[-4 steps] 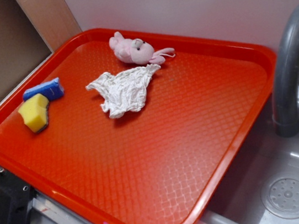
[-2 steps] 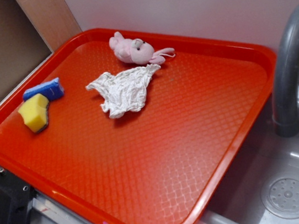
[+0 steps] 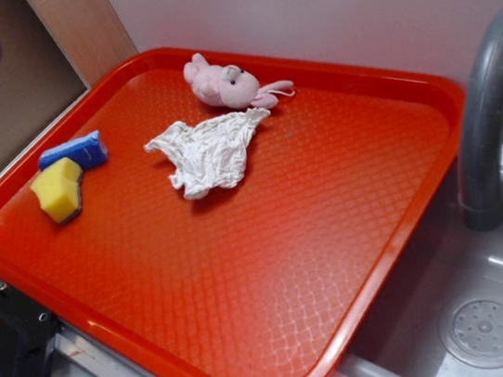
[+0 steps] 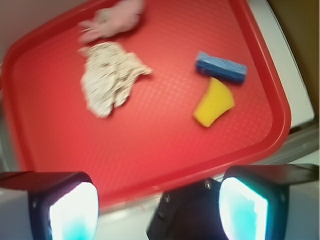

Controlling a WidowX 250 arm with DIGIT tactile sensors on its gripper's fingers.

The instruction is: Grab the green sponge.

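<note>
Red tray (image 3: 351, 231) with raised rim and textured bed sits beside a grey sink (image 3: 493, 305). Lying on it: green sponge (image 3: 58, 189), yellow-looking and chunky, near the left edge; blue sponge (image 3: 74, 151) touching or just beside it; crumpled white cloth (image 3: 209, 152) mid-tray; pink plush toy (image 3: 226, 84) at the cloth's far end.

Gripper (image 4: 157, 210) with two black-cased fingers (image 4: 47, 202), glossy white pads tinted cyan at lower edge, separate black body by the tray visible between them bearing two small screws, dark blurred bulk in exterior view
</note>
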